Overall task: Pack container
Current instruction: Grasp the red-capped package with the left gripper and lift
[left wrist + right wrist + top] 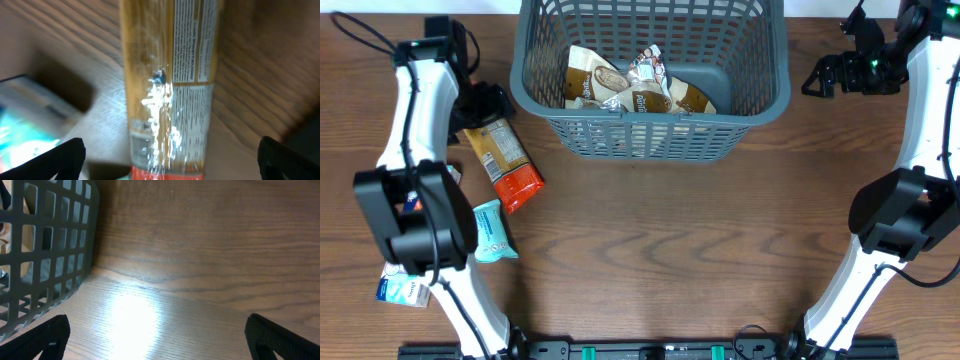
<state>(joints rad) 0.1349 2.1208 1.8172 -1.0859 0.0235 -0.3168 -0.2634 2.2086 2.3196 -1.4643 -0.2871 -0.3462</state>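
Hovering left tool [172, 159] above tan packet [170, 75]

grey lattice container [650, 135]; brown-and-silver packets [630, 85]; tan packet [500, 155] with orange-red end; teal pouch [492, 232]; brown wood-grain table [700, 230].

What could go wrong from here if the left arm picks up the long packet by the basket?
The left gripper stands open over the long packet, whose glossy wrapper might slip from a pinch. The teal packet lies close beside it, so the gripper could knock it. The basket already holds crumpled packets, so a long one might end up propped on them.
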